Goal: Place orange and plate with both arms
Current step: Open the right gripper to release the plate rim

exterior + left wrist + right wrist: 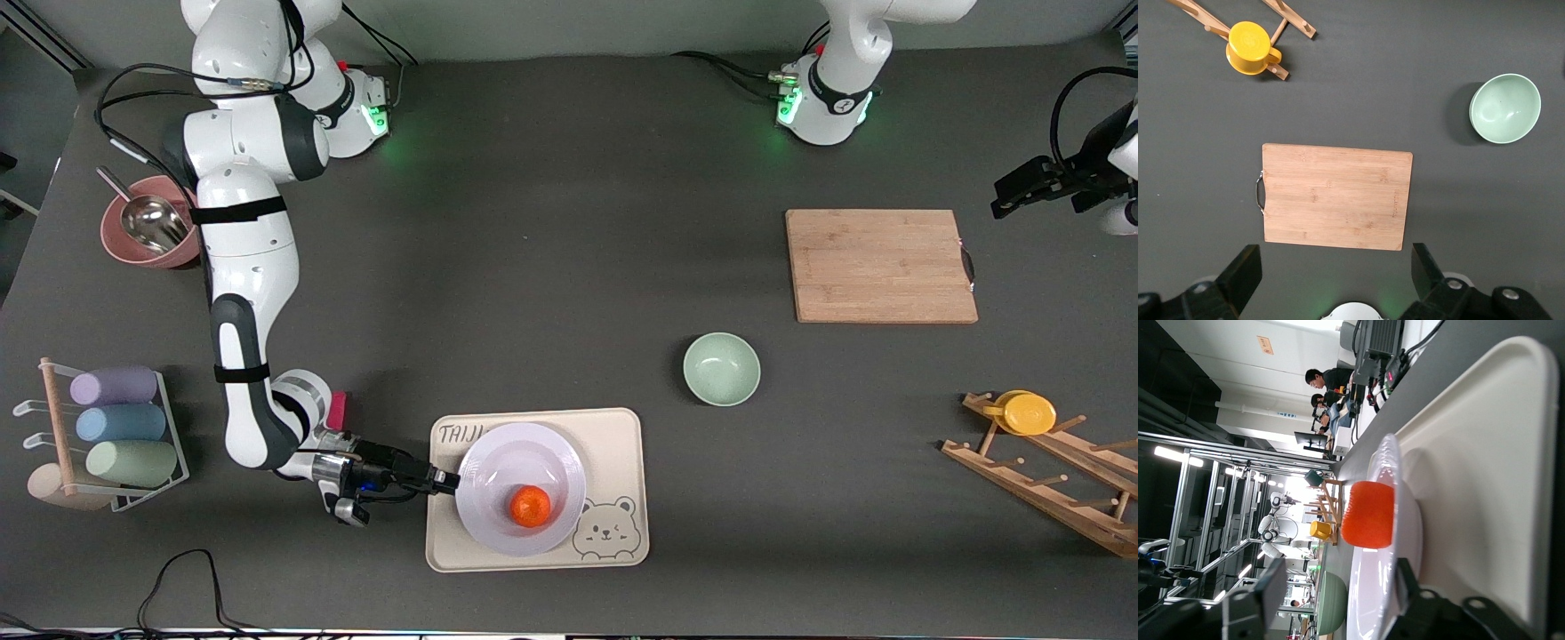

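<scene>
Plate [520, 489] with orange [531, 506] resting on bear tray [622, 444], rim straddled by parted right gripper [447, 481]; left gripper [1331, 273] wide, waiting over cutting board [1337, 197].

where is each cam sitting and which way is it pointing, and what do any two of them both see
Front view: high across the table, facing both bases; shows the right arm reaching to the plate on the beige tray, right gripper at its rim.
Left wrist view: looks straight down on the cutting board; the left gripper fingers frame the edge, open.
Right wrist view: low, sideways along the plate to the orange; open fingertips straddle the rim.
Shared: the green bowl appears in all three.
</scene>
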